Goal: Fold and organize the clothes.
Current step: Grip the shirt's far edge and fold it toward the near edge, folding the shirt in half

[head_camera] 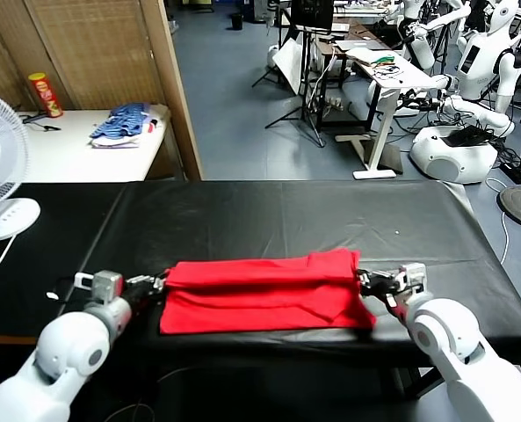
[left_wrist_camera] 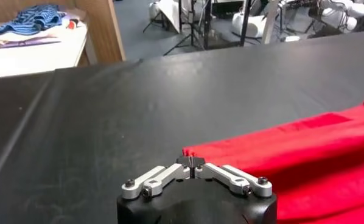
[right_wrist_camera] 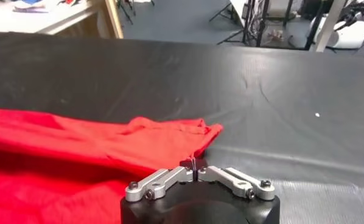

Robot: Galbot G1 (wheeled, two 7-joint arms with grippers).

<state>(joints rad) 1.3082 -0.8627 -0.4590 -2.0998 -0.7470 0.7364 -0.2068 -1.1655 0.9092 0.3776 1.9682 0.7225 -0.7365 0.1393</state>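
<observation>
so the red t-shirt (head_camera: 264, 294) lies as a long folded band near the front edge of the black table (head_camera: 330, 211). the left gripper (head_camera: 159, 283) sits at its left end and the right gripper (head_camera: 365, 283) at its right end, each with fingers pressed together, apparently pinching a bit of red cloth. my worry: if one pinch is thin and slips, that end drops and the fold goes crooked. uneven lifting would drag the layers apart, and the far right corner already looks rumpled.
</observation>
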